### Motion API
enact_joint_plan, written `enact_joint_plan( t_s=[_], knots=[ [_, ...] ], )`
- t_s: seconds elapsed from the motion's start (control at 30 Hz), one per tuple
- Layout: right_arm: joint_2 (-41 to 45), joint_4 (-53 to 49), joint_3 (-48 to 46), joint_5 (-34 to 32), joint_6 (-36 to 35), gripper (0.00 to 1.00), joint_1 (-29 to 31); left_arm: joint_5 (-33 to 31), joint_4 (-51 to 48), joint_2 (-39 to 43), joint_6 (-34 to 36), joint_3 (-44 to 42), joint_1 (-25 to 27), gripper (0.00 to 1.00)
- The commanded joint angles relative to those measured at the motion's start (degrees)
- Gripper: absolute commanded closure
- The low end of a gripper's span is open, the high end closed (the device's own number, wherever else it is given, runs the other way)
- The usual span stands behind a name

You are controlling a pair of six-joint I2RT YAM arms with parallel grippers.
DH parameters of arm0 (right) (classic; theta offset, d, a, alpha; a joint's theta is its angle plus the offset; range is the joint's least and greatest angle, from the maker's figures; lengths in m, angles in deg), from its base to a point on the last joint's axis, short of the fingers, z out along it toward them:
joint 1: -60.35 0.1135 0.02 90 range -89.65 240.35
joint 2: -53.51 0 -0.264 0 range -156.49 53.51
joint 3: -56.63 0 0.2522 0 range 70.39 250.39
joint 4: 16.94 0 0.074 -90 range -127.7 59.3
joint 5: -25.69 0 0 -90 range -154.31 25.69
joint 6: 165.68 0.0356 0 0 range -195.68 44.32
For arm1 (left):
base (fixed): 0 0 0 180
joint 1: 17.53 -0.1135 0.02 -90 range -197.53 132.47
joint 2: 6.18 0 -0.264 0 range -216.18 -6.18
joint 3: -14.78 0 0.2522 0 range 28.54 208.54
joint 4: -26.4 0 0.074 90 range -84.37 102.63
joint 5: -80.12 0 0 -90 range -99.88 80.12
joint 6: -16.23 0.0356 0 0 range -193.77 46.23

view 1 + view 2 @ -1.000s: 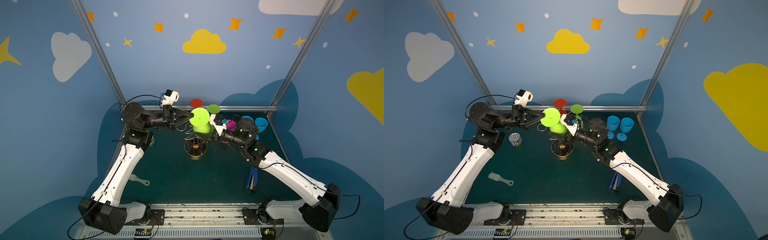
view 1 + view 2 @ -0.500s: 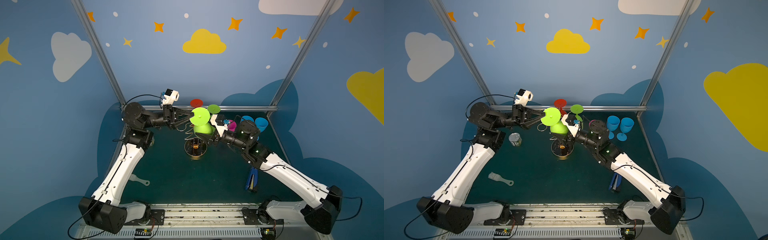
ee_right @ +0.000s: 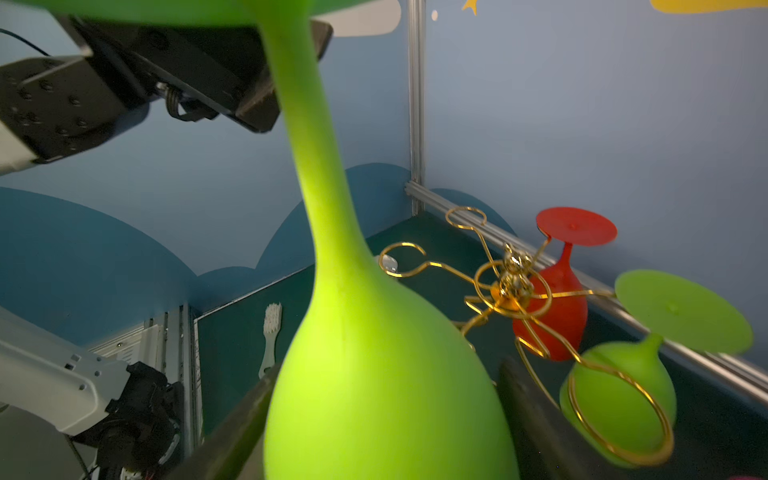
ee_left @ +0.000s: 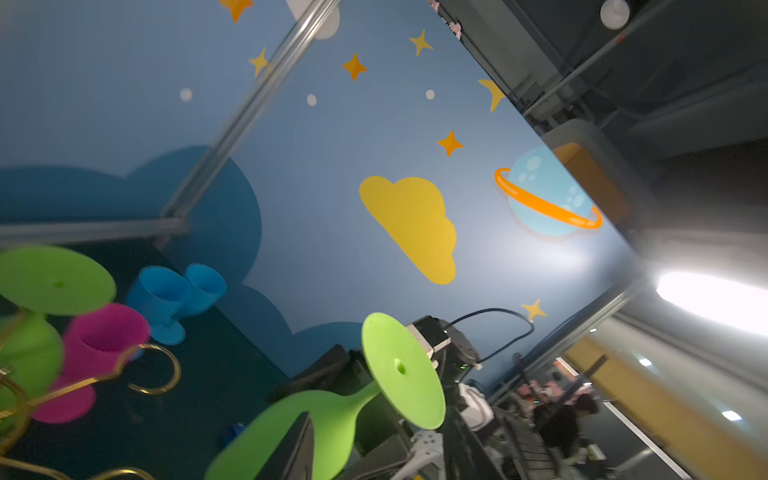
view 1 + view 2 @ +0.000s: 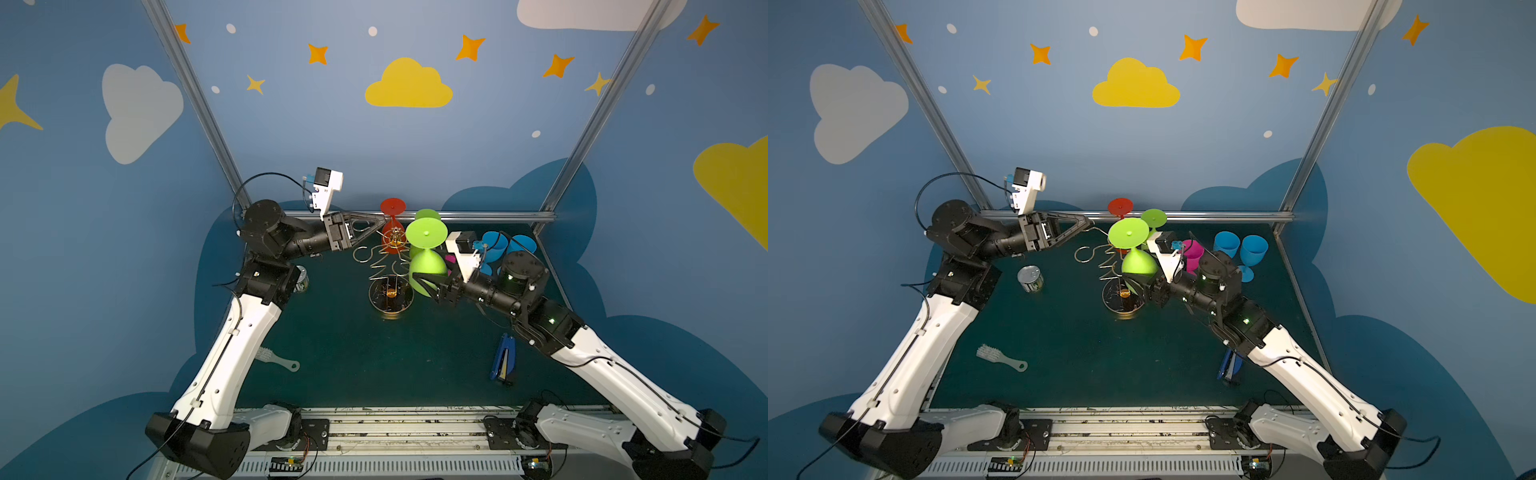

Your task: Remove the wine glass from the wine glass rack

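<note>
Your right gripper [image 5: 424, 286] holds the upside-down green wine glass [image 5: 428, 266] just beside the wine glass rack [image 5: 390, 306]; your left gripper [image 5: 381, 217], I cannot tell.

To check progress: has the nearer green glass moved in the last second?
Yes. In both top views the green glass has shifted right, away from the base of the gold rack, which stayed put.

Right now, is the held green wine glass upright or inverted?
Inverted: the green wine glass has its flat foot on top, its bowl below in the right gripper.
</note>
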Motion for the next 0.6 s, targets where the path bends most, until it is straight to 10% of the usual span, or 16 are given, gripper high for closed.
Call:
enact_joint_plan(
  t_s=[0.0,0.3,0.57],
  knots=[
    [1.68,-12.92,1.78,-7.04,3.76,0.80,0.17,-8.74,-1.84,3.58,28.52,-3.78,2.41,0.44],
    [3.99,-17.96,1.75,-5.42,5.83,0.85,0.16,-16.32,7.67,6.19,71.12,-17.97,11.05,0.39],
    [0.83,-16.54,1.94,-1.80,6.59,0.87,0.43,-17.57,8.64,4.82,78.81,-18.78,13.82,0.38]
  ],
)
